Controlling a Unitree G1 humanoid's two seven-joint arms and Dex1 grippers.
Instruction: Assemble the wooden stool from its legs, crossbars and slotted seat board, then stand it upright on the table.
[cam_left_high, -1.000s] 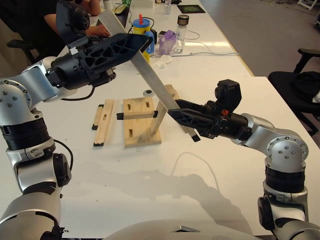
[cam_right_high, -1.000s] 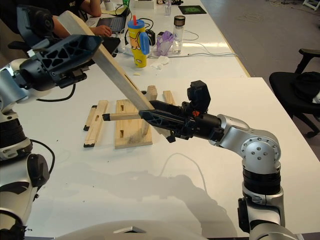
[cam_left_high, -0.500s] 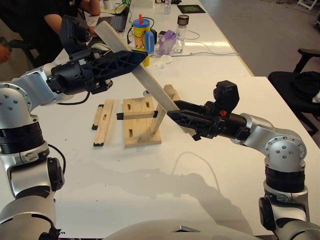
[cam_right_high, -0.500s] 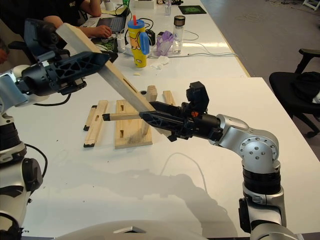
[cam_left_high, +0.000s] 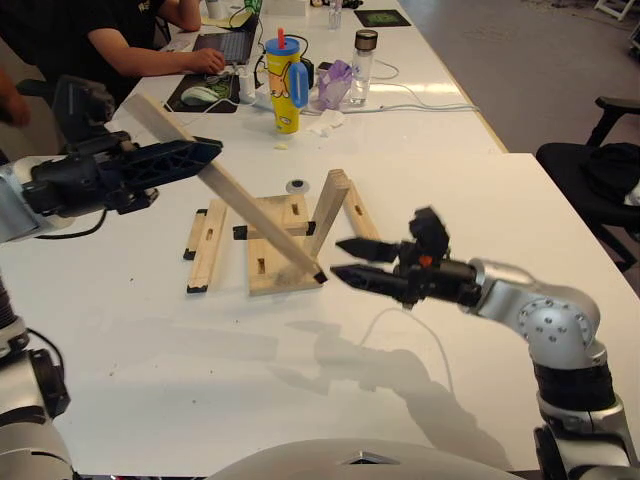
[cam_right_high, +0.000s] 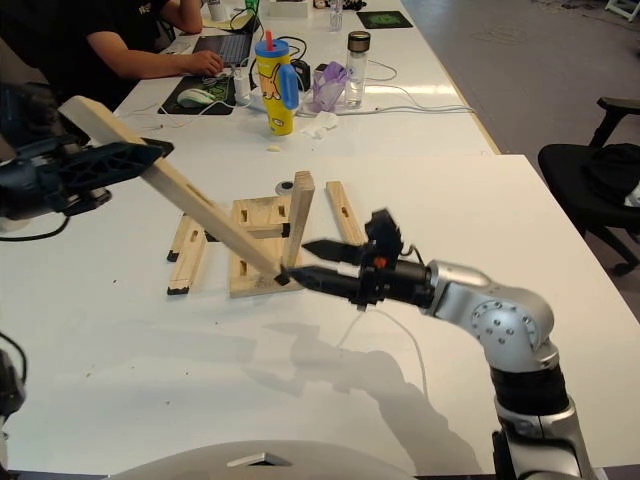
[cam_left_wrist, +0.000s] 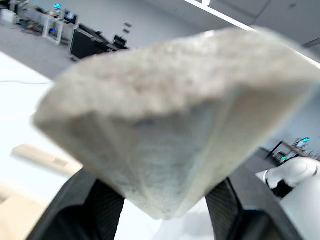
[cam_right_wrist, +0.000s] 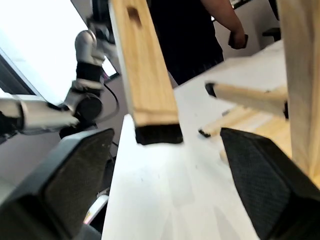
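Left eye view: my left gripper (cam_left_high: 203, 152) clamps a leg (cam_left_high: 255, 225), foot at the board (cam_left_high: 275, 283) corner; right gripper (cam_left_high: 340, 258) gapes empty. Fitting legs; I'd next guide it into a slot.

Two white tables (cam_left_high: 200, 380) stand end to end — grey floor (cam_left_high: 530, 60) alongside, a black office chair (cam_left_high: 600, 165) at the right.

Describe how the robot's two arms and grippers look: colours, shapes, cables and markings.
The left arm and right arm are silver-grey with rounded joint housings and black bands. The left gripper and right gripper each have two long, black, tapered fingers with a mesh-like surface. A small orange mark sits near the right gripper's base, and a black cable loops beneath the left arm.
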